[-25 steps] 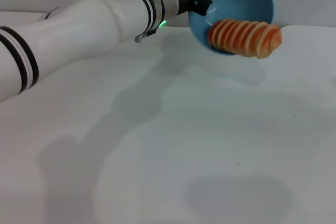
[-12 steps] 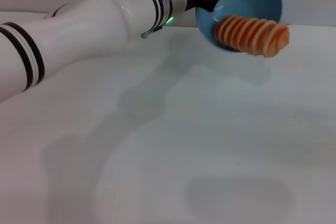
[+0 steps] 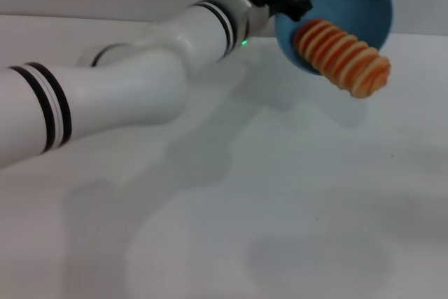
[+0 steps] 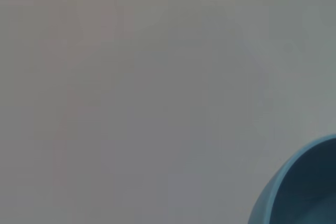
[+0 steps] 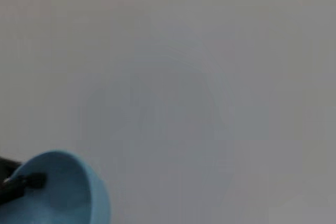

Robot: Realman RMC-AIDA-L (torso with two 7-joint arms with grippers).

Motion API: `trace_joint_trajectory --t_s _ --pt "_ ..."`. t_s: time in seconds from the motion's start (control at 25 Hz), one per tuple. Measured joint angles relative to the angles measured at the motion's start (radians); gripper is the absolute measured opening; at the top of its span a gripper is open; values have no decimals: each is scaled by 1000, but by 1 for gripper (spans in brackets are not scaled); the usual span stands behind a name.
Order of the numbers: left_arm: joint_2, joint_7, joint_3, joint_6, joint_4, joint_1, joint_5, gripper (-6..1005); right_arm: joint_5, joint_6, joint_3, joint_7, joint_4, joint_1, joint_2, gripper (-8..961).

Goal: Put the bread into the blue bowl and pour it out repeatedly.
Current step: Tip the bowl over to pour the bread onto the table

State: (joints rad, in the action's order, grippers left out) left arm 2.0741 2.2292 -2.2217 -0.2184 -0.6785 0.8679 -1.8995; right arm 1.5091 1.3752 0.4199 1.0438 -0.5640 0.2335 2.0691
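The bread lay half out of the blue bowl, its near end sticking past the lower rim and hanging in the air above the white table, its far end still against the bowl's inner wall. It was a ridged, orange-and-tan loaf, slanting downward toward the head camera's right. It touched nothing but the bowl.

The bowl was held well up off the table and tipped steeply, so that its opening faced toward the head camera. Its light-blue inside showed around the bread, and its upper edge ran out of the top of the head view. The left wrist view caught only a curved slice of the bowl's rim against a plain grey background. The right wrist view showed the bowl farther off, with a dark finger clamped over its rim.

The left gripper held the bowl at the rim on the side nearest the arm, its black fingers closed on that edge. Behind it the white left arm, with black bands and a small green light near the wrist, stretched across from the left edge of the head view, raised above the table and casting a soft shadow on it.

The right gripper did not appear in any view, so its fingers could not be judged.
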Motion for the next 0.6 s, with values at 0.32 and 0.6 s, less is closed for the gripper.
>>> trace_joint_trajectory --t_s 0.32,0.6 --pt "3 -35 -137 -180 -74 -32 -80 -1 -93 7 -27 -81 93 -12 1 521" --pt "4 -30 -219 -286 -79 -46 -114 0 -101 5 -31 -88 105 -11 3 521"
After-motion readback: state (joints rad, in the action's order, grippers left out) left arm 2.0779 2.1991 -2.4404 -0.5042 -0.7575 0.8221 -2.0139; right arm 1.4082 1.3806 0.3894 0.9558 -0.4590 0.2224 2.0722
